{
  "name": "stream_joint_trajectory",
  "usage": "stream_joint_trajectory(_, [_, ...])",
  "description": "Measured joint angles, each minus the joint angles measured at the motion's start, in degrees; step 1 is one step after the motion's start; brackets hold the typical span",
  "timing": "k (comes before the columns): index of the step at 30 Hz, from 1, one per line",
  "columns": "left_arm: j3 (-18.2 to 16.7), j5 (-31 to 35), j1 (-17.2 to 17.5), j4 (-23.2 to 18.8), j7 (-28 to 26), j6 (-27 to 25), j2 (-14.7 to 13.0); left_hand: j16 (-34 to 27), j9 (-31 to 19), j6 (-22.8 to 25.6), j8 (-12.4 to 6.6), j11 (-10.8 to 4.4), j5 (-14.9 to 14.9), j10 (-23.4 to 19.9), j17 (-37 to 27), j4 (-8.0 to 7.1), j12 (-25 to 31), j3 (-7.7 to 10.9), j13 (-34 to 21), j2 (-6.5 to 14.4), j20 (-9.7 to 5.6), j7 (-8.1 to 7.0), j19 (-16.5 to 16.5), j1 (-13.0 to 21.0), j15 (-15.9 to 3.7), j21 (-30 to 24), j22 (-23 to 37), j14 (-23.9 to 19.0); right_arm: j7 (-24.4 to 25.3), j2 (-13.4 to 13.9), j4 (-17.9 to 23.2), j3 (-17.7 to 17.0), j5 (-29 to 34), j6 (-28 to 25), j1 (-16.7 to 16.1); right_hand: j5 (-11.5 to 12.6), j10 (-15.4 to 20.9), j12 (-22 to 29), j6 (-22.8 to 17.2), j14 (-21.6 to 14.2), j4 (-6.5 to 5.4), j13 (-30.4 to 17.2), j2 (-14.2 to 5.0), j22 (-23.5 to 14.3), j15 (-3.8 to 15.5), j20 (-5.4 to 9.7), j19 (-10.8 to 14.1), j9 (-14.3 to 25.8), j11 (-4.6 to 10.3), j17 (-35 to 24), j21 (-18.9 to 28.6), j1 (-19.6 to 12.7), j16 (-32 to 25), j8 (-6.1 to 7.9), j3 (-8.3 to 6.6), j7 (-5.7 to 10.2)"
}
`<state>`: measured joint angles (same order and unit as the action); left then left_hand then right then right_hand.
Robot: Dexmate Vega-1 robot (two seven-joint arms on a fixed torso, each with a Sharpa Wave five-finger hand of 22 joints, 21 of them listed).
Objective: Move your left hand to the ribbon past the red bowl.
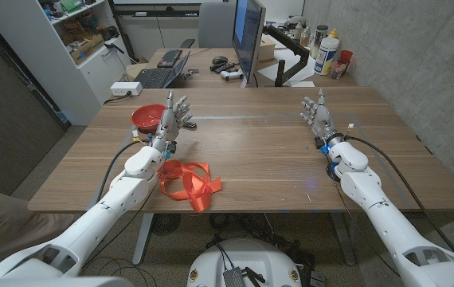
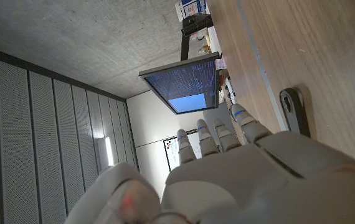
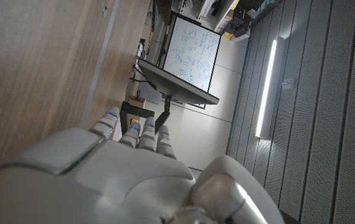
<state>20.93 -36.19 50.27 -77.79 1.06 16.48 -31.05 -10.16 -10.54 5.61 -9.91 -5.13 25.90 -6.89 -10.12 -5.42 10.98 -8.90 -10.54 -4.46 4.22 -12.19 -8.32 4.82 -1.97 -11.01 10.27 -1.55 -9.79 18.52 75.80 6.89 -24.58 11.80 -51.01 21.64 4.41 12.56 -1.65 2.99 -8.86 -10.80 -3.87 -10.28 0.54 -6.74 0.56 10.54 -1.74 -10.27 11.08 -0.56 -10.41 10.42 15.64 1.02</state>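
Head view: the left hand (image 1: pixel 172 116) stands with fingers spread and empty, just beside the round red bowl (image 1: pixel 147 117) on the wooden desk (image 1: pixel 275 159); the loose red-orange fabric ribbon (image 1: pixel 189 183) lies nearer the robot, beside the left forearm. The right hand (image 1: pixel 316 114) is spread, holding nothing. Left wrist view: left hand (image 2: pixel 240 174), fingers extended along the desk toward a monitor (image 2: pixel 187 87). Right wrist view: right hand (image 3: pixel 121 168), fingers extended.

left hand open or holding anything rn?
Open. In the head view the left hand stands beside the red bowl with fingers apart and nothing in them; the ribbon lies loose by the forearm.
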Motion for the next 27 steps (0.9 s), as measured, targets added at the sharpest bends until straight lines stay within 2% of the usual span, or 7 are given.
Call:
stream_joint_trajectory(4, [0.13,0.37,0.19,-0.41,0.45,0.06,-0.51,0.00,0.00,-0.23,0.00,-0.05,0.00,0.40,0.00,0.21,0.00,-0.21,0.00,-0.13,0.57,-0.22,0.65,0.13,0.07,0.21,0.00,0.51,-0.37,-0.96,0.00,-1.09,0.87,-0.15,-0.08,0.00,0.00,0.00,0.00,0.19,0.00,0.00,0.00,0.00,0.19,0.00,0.00,0.00,0.00,0.00,0.00,0.00,0.00,0.00,0.00,0.00])
stream_joint_trajectory(12, [0.19,0.94,1.00,-2.28,0.71,-0.21,-1.88,0.22,0.01,-0.61,-0.27,0.01,0.00,1.22,0.00,0.38,0.00,-0.86,0.00,-0.58,0.61,-0.01,3.07,0.58,0.22,0.64,-0.01,2.15,-1.01,-2.35,-0.12,-2.53,2.46,-0.51,-0.05,0.00,0.00,-0.01,0.00,0.19,0.00,0.00,0.00,0.00,0.19,0.22,-0.22,-0.01,0.00,0.00,0.00,0.00,0.00,0.00,0.00,0.00])
stream_joint_trajectory(20, [0.69,3.84,2.20,-7.30,-1.46,-3.49,-5.31,0.22,0.01,-0.61,-0.50,0.32,0.00,2.13,-0.01,0.44,0.00,-1.25,0.01,-0.58,0.57,-0.01,4.50,0.58,0.24,0.86,-0.01,3.05,-1.55,-3.42,-0.69,-3.38,3.71,-0.55,0.32,0.00,-0.23,-0.01,0.00,0.50,0.00,0.01,0.00,0.01,0.50,0.31,-0.32,-0.01,-0.22,0.01,0.00,0.00,0.00,0.00,0.00,0.00])
stream_joint_trajectory(27, [1.05,6.57,2.92,-10.36,-3.79,-5.69,-7.08,0.22,0.01,-0.61,-0.75,0.32,0.00,2.13,-0.16,0.44,0.00,-1.25,0.01,-0.58,0.48,-0.01,4.58,0.58,0.24,0.86,-0.01,3.05,-1.82,-3.96,-1.06,-3.87,4.28,-0.53,0.58,0.00,-0.22,-0.01,0.01,0.50,0.00,0.01,0.00,0.01,0.50,0.30,-0.32,-0.01,-0.22,0.01,0.00,0.00,0.00,0.00,0.00,0.00])
